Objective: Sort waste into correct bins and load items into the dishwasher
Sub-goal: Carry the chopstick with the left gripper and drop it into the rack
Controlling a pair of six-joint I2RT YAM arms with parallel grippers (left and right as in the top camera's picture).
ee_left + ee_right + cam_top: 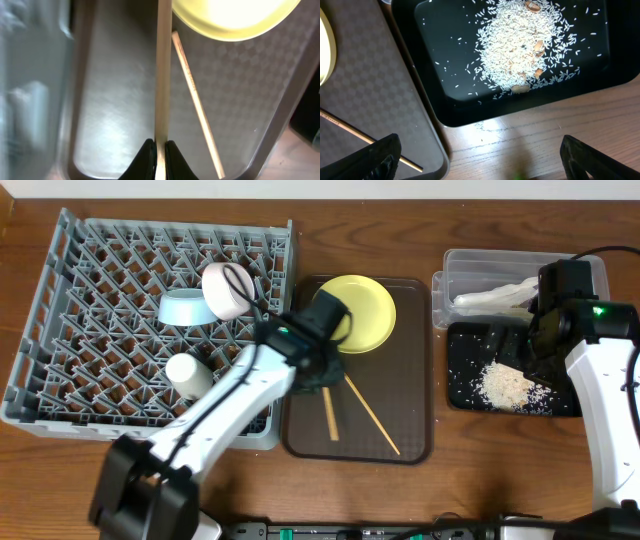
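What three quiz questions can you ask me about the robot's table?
1. True or false: the left gripper is shut on a chopstick.
2. Pick one: where does the rice lie? A, the black tray. B, the clear tub. C, the dish rack.
3. Fill the gap: the right gripper is ____ (open or shut).

Key: 1 true. 2 A. 3 open.
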